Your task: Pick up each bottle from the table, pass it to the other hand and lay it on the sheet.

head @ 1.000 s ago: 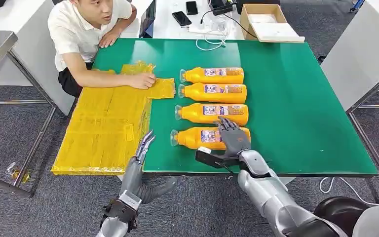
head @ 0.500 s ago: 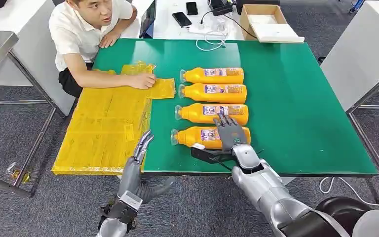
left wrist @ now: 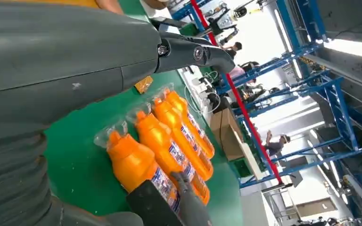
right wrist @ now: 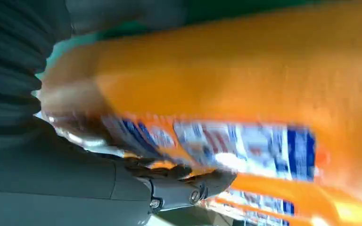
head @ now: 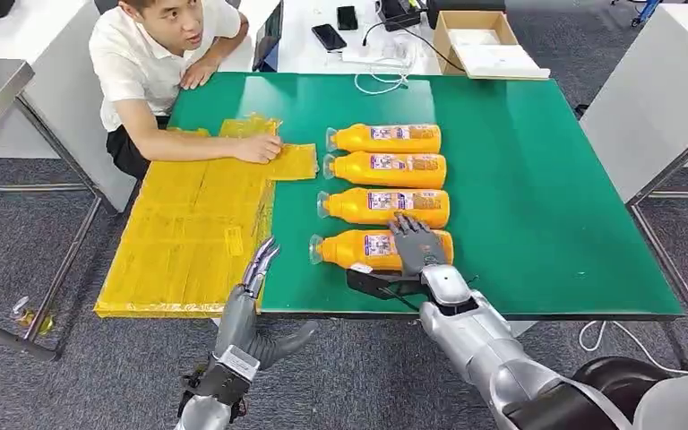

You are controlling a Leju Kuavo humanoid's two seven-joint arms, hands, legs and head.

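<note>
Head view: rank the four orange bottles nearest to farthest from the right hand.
1. Front bottle, under the right hand, by the table's near edge.
2. Second bottle, the next row back.
3. Third bottle, beyond that.
4. Back bottle, nearest the table's far side.

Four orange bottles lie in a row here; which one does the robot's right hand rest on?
The orange plastic bottle nearest the robot, at the front end of the row. The right hand lies over its label end; the other three lie untouched beyond it.

Grey carpet floor (head: 36, 233); white desk (head: 305, 49) behind green table (head: 537, 197).
</note>
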